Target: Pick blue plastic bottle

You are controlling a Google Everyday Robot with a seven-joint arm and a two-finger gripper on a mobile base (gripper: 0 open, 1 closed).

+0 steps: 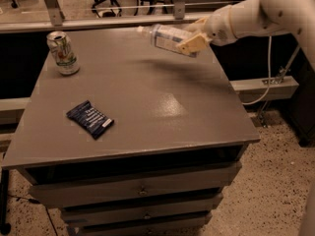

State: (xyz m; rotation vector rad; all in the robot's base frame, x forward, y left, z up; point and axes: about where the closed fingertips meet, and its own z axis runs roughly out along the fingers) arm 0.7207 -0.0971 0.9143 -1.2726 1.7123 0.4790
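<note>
The pincer (191, 34) hangs over the far right part of the bench (162, 107), its two tan fingers (195, 43) pinching the bottle (165, 36) by its base end, one finger on the near side of the body and one on the far side. The bottle lies nearly level in the grip, tipped a little so that its white cap points away from the pincer to the left and slightly up. It is clear of the bench top, and a soft shadow (179, 68) falls on the surface under it. Behind the pincer the white arm (246, 18) runs out to the right almost level, then thickens and bends away past the upper right edge of the view, so the wrist reaches in from the right side over the bench's far corner. Well to the left of the pincer, near the far left corner of the bench, a white-green can (62, 53) stands upright with its top opened. Nearer the camera and to the left of the pincer, well apart from both the can and the bottle, a flat dark blue snack packet (90, 119) lies on the bench, turned at a slant. Below the bench top, a stack of drawers (140, 191) faces the camera. Under the arm, to the right of the pincer, a pale cable (268, 68) hangs down beside the bench towards the speckled floor (275, 181).
</note>
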